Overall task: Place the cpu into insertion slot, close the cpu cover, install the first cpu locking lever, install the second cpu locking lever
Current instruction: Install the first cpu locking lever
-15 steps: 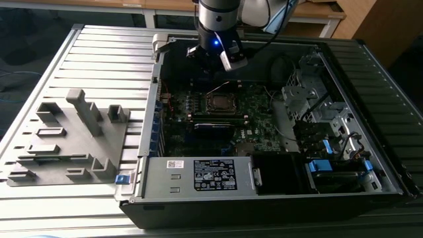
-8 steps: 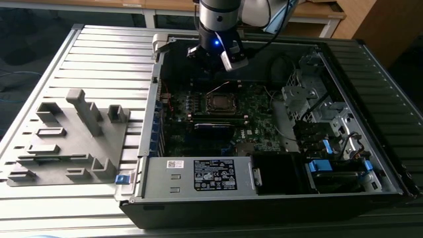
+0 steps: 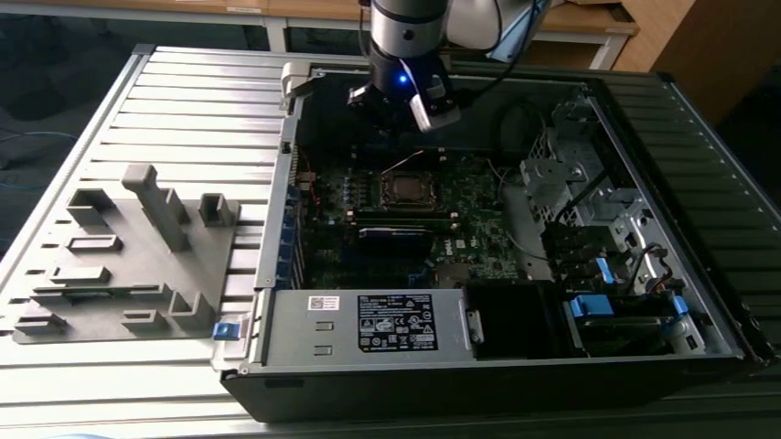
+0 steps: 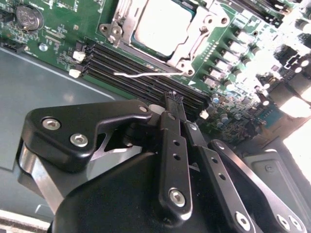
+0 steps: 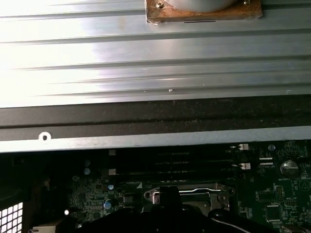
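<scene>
- The black metal tool (image 4: 174, 104) is closest in the second wrist view. Its two fingers are pressed together with nothing between them.
- Just past its tip lies a thin bent silver wire lever (image 4: 141, 74). It looks springy, and its loose end seems the best place to hold it.
- The small flat square cpu with the dull silver top (image 4: 156, 23) sits in its slot on the green board (image 4: 53, 46). It looks light, stiff, smooth and easy to hurt.
- The thin silvery metal cpu cover frame (image 4: 197, 36) seems to lie flat around it.
- The open black computer case (image 3: 488, 389) rests on a ribbed grey metal surface (image 3: 183, 101), beside a grey plastic rack (image 3: 134, 247). Wooden desks (image 3: 586, 18) stand behind.
</scene>
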`<action>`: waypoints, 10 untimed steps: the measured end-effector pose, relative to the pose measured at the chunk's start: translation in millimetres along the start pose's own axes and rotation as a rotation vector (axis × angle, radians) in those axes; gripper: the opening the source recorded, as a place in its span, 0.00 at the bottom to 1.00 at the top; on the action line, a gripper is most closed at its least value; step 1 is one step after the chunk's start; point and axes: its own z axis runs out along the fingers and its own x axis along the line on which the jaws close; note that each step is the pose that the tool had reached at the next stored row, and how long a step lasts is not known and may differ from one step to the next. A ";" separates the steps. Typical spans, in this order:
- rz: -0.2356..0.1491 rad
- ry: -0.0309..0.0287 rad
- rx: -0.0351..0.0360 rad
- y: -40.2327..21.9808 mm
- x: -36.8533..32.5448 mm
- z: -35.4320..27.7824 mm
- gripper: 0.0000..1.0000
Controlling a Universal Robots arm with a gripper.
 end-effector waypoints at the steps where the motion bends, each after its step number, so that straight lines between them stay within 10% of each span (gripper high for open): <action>1: 0.000 0.0000 0.0000 0.1 -1.0 0.1 0.11; 10: 0.000 0.0001 0.0000 1.1 -11.5 0.6 0.11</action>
